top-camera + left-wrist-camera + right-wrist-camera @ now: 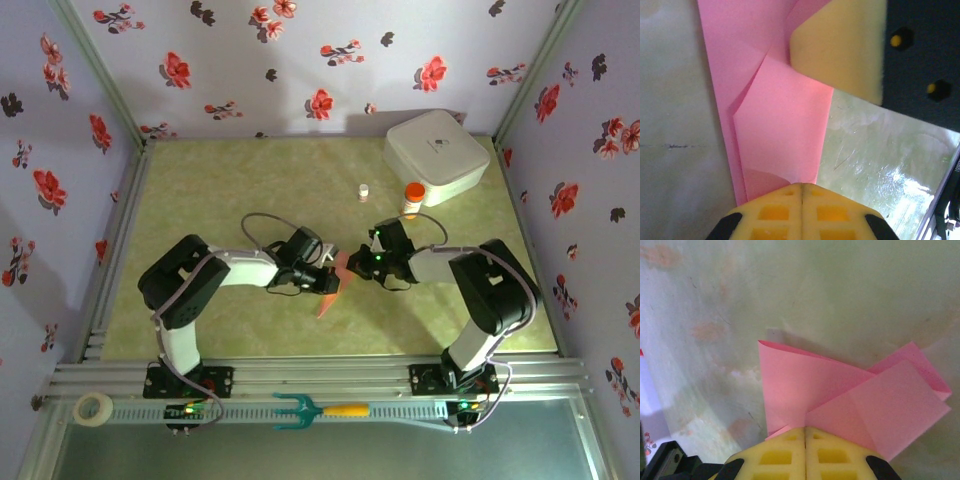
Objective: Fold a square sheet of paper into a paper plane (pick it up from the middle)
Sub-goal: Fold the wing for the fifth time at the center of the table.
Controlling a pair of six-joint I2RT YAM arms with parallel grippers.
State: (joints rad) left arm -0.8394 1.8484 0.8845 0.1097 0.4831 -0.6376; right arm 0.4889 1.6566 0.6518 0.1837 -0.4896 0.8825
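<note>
The salmon-pink sheet of paper [328,298] is folded into a long narrow layered shape with slanted flaps, roughly a paper plane, and hangs just above the mat at the table's middle. My left gripper [333,280] is shut on one end of it; in the left wrist view the paper [780,115] runs into the closed yellow pads [801,192]. My right gripper [352,264] faces it, shut on the other end. In the right wrist view the folded layers [805,385] fan out from its closed pads [805,435]. A right fingertip pad [840,45] rests against the paper in the left wrist view.
A white rounded box [436,155] stands at the back right, with an orange-capped bottle [412,198] and a small white vial [363,192] in front of it. On the front rail lie a teal fork with a yellow handle [318,409] and a tape roll [93,408].
</note>
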